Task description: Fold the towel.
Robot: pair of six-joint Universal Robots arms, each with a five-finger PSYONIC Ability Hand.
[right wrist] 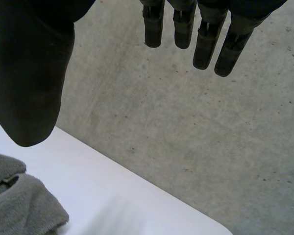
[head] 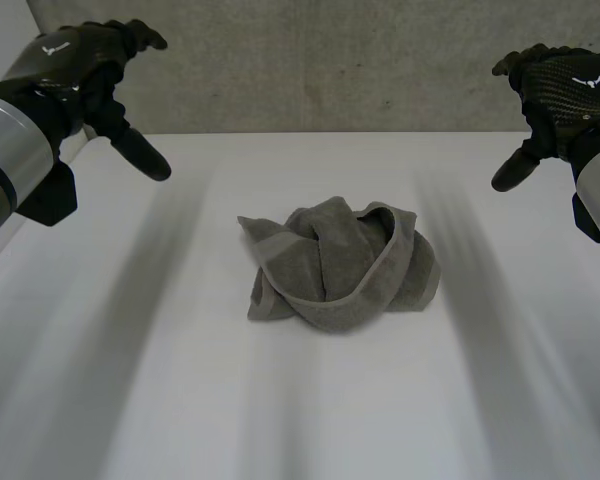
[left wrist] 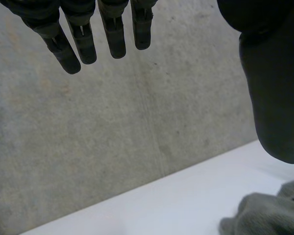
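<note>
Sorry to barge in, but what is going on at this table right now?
A grey towel lies crumpled in a heap in the middle of the white table. The robot's left hand and right hand are held up on either side of it, open and clear of the cloth. Nothing is folded yet.
</note>
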